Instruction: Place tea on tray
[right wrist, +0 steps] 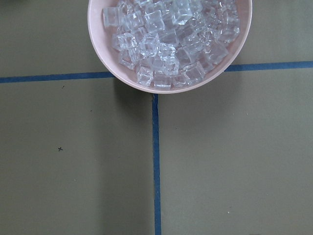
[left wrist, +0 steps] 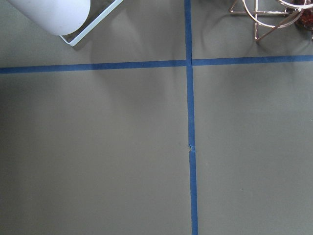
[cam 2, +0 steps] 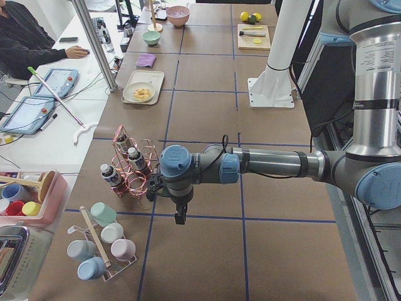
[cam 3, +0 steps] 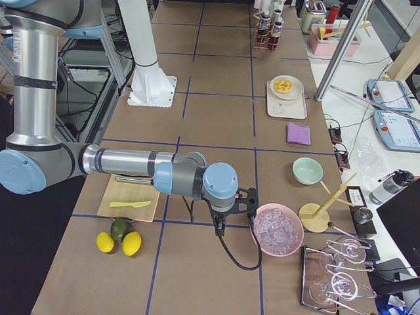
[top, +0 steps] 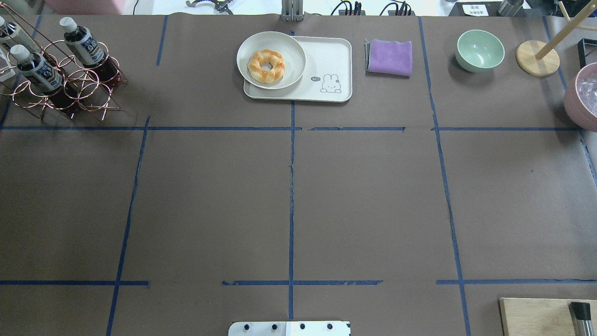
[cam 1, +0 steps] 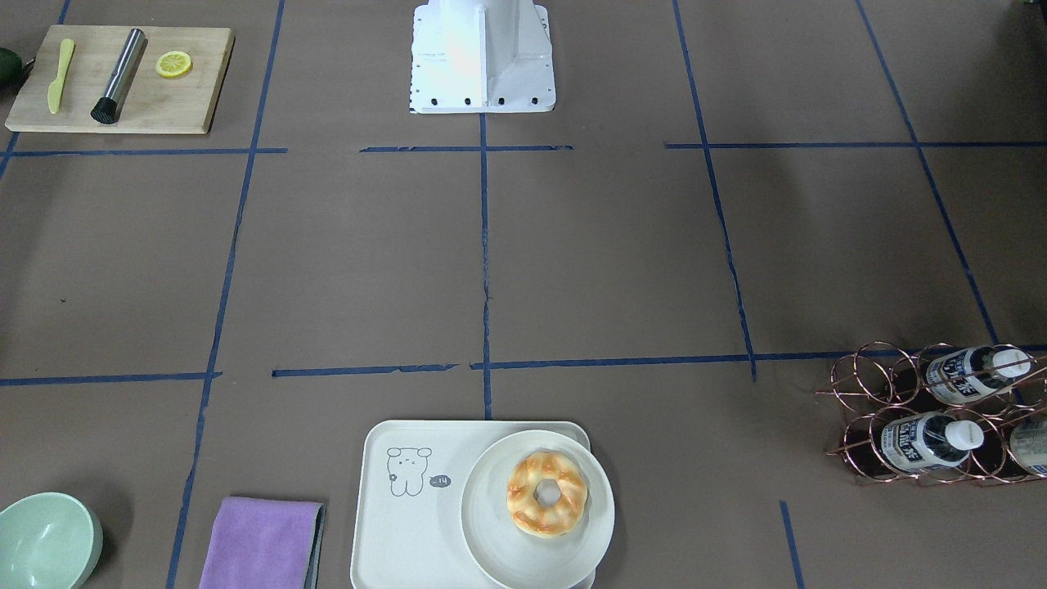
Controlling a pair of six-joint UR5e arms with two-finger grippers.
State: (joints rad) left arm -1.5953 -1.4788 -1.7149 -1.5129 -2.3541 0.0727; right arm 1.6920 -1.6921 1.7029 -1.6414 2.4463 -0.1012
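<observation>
Pulling the tea (top: 86, 44) could tip the rack (top: 70, 93); I cannot tell if the left pincer (cam 2: 180, 218) or right pincer (cam 3: 219, 224) is clenched.

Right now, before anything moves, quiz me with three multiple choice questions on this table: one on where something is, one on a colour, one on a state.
1. The plate with the donut sits: A on the cloth; B on the tray; C in the wire rack.
2. The folded cloth is: A purple; B yellow; C red.
3. The tea bottles are: A standing on the tray; B held in the wire rack; C stacked on the plate.
Answers: B, the plate rests over one end of the tray; A, it shows plainly purple beside the tray; B, each bottle sits within the copper rings.
</observation>
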